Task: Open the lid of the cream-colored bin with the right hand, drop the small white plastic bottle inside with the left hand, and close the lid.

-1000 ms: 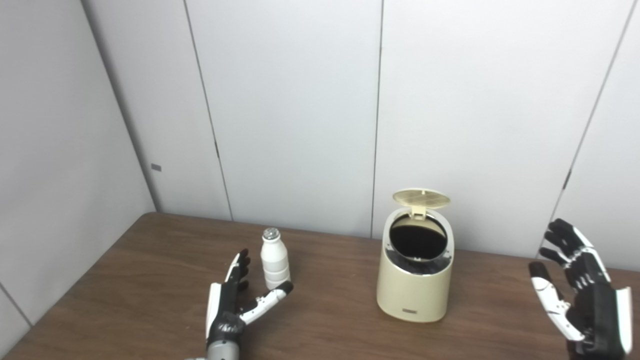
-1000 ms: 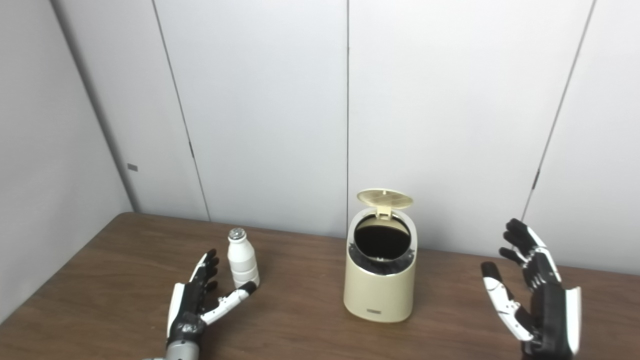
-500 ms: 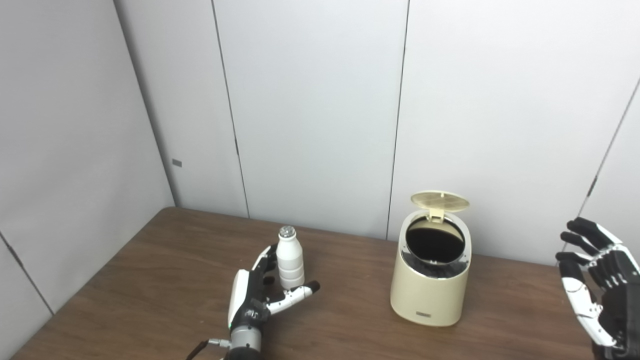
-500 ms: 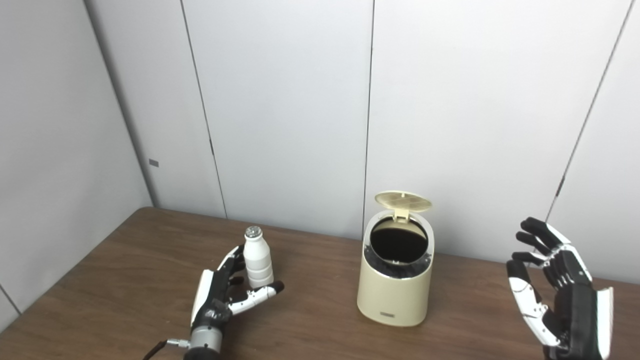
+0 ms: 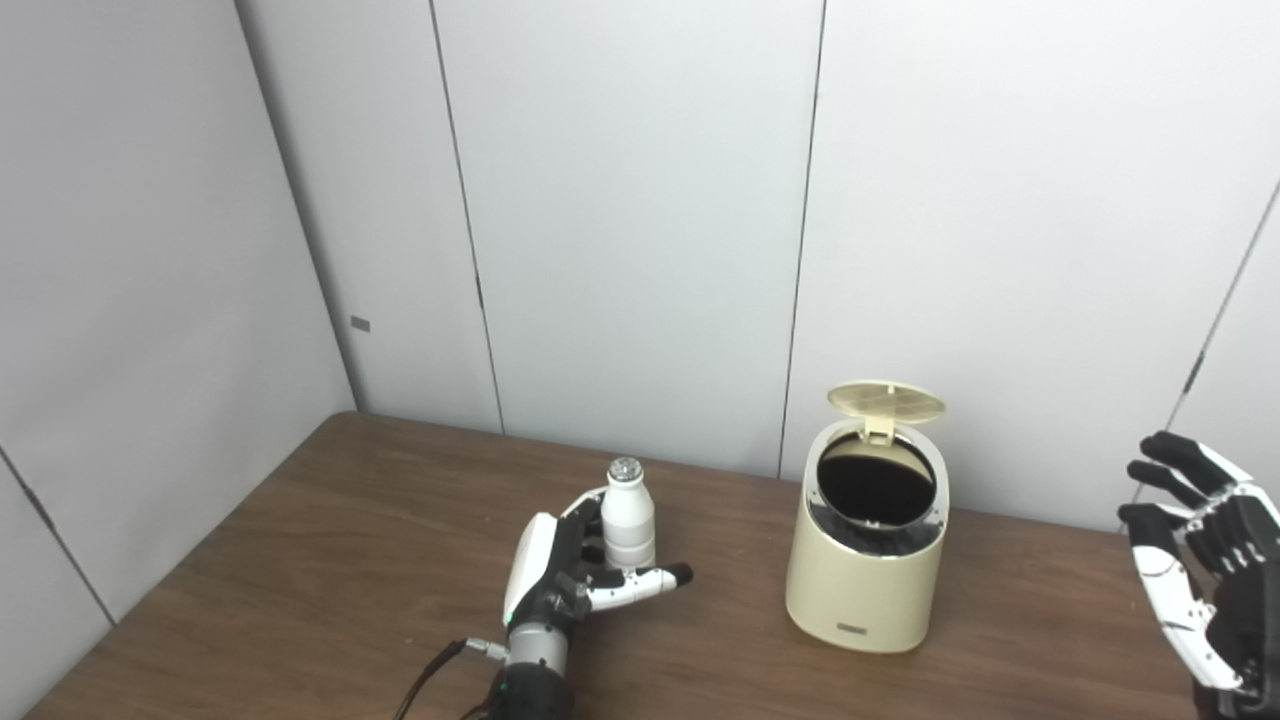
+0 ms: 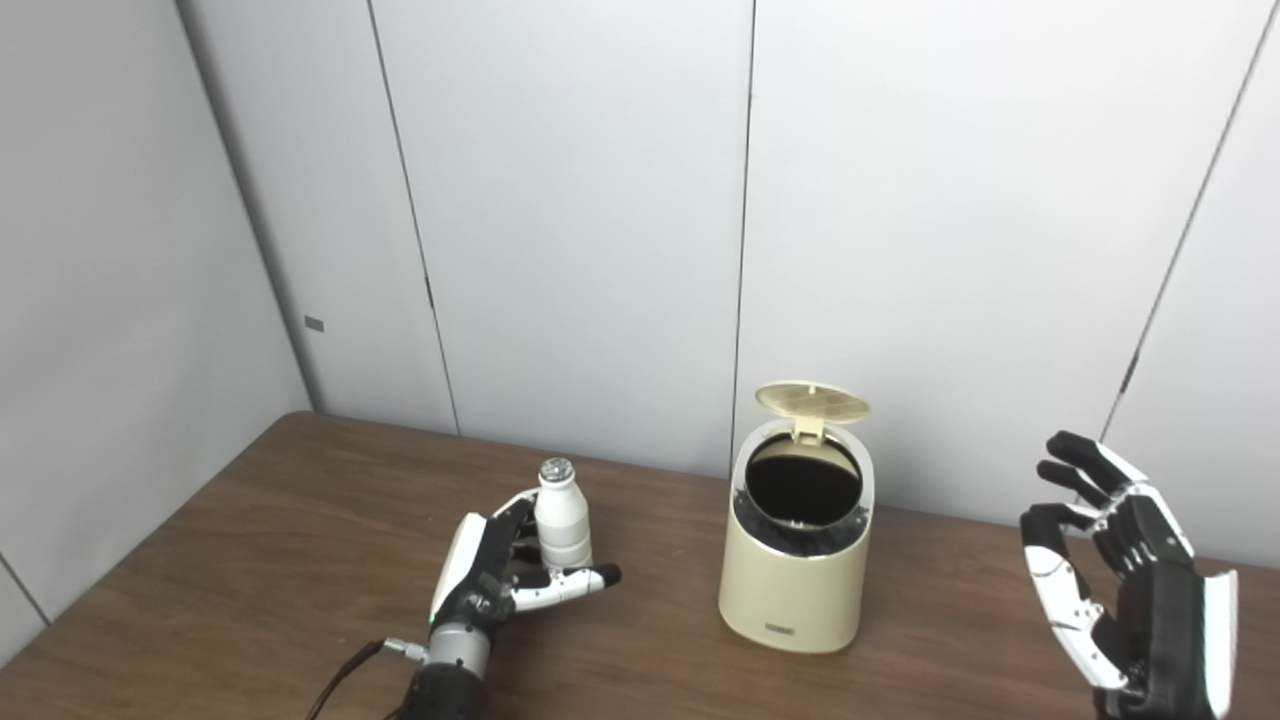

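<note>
left hand [image 5: 560,585]: fingers wrapped on bottle [image 5: 627,512], thumb out
right hand [image 6: 1130,580]: raised, fingers partly curled
bin [image 6: 795,560]: lid [image 6: 811,401] up, clear room both sides

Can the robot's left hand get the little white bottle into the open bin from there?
Probably yes. The left hand is around the white bottle, the bin has its lid up, and nothing stands between them on the table.

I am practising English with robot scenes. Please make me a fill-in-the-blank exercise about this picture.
1. The lid of the cream-colored bin is ___.
2. The white bottle stands on the table, at the ___ hand.
3. The right hand holds ___.

Missing words: open; left; nothing
</note>
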Action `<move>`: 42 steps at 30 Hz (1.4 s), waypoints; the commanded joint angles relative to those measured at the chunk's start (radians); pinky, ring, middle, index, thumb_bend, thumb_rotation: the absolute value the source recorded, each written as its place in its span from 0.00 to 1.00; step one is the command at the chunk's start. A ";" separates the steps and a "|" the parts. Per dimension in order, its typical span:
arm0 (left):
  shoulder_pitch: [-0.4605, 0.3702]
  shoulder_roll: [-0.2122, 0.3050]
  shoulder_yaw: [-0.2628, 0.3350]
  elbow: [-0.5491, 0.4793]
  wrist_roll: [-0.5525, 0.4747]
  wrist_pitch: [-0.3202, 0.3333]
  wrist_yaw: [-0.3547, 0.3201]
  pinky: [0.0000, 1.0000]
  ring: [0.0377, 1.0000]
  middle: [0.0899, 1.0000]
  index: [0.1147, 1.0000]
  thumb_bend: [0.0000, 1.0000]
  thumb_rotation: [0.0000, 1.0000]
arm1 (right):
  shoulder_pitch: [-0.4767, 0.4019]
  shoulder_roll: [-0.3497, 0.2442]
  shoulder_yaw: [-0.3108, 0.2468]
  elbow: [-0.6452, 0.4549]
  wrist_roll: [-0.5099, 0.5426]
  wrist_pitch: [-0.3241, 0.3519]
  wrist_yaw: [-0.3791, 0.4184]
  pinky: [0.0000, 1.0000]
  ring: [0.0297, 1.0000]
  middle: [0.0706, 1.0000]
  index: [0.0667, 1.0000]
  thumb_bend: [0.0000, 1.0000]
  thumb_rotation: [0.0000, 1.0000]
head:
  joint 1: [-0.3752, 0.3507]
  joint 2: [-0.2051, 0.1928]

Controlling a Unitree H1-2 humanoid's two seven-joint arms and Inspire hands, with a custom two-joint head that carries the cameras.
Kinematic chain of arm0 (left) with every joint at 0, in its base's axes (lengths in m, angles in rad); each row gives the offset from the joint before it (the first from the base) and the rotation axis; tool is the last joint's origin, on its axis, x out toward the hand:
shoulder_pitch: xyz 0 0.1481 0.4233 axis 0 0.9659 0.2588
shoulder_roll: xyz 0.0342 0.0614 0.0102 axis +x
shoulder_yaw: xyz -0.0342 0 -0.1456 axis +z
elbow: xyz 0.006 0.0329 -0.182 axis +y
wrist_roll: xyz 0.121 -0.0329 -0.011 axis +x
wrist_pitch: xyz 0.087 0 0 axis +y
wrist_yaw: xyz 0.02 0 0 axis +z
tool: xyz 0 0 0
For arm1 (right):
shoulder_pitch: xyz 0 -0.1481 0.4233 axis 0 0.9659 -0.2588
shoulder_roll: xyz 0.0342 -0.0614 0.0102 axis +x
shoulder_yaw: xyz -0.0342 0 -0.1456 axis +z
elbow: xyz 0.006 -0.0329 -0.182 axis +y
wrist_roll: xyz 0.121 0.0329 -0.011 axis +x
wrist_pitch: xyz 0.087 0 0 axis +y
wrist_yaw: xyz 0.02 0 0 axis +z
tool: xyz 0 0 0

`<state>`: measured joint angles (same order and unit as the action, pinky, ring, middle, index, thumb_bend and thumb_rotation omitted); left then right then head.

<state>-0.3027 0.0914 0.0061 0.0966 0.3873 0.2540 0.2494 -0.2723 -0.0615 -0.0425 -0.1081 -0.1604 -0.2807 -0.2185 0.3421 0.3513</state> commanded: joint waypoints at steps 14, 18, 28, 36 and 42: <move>-0.142 -0.085 0.134 0.210 -0.066 -0.325 0.320 0.31 0.42 0.42 0.42 0.51 0.00 | -0.027 0.024 -0.006 -0.085 0.017 0.056 0.029 0.54 0.71 0.73 0.70 0.19 0.49 | -0.012 0.003; -0.139 -0.077 0.126 0.217 -0.068 -0.353 0.313 0.31 0.42 0.42 0.41 0.51 0.00 | -0.028 0.034 -0.004 -0.093 0.012 0.069 0.027 0.53 0.71 0.74 0.70 0.17 0.47 | -0.017 0.001; -0.087 -0.059 0.098 0.092 -0.101 -0.379 0.222 0.29 0.40 0.41 0.42 0.51 0.00 | -0.025 0.070 0.009 -0.109 -0.017 0.081 0.023 0.56 0.73 0.76 0.72 0.12 0.42 | -0.094 0.004; -0.071 -0.087 0.029 -0.130 -0.151 -0.722 0.216 0.44 0.47 0.45 0.37 0.50 0.00 | -0.033 0.057 -0.004 0.066 0.017 -0.077 0.016 0.80 0.87 0.87 0.83 0.13 0.23 | -0.168 -0.014; -0.111 -0.065 -0.059 -0.162 -0.073 -0.724 0.281 0.58 0.46 0.44 0.40 0.50 0.00 | -0.049 0.056 -0.009 0.165 0.003 -0.170 0.000 0.75 0.84 0.84 0.82 0.22 0.34 | -0.201 -0.026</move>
<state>-0.3777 0.0128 -0.0394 -0.0660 0.2891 -0.4500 0.5115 -0.2725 -0.0085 -0.0476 0.0771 -0.1546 -0.3863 -0.2071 0.1396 0.3268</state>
